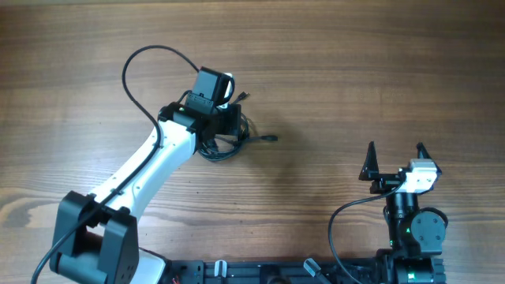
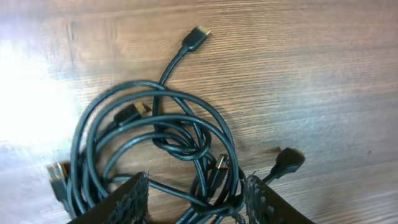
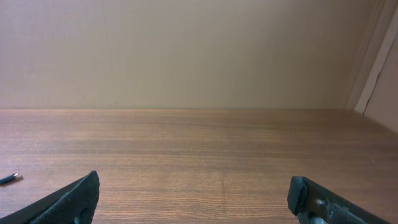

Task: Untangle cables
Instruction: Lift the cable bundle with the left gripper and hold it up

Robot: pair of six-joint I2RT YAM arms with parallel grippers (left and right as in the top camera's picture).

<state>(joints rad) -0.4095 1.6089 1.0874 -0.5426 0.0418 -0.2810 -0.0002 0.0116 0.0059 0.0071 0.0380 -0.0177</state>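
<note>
- Overhead: a tangle of thin, glossy black cables lies left of centre on the brown wood-grain table. The white left arm slants up to it, with the left gripper over the heap.
- Left wrist: the cords are looped and knotted, some plugs silvery. The ribbed black fingers stand partly apart astride the lower strands, clamping none.
- Right wrist: the right gripper is level above the wood, jaws spread wide and nothing between them.

Brown wood-grain table, plain beige wall behind, bright glare on tabletop
</note>
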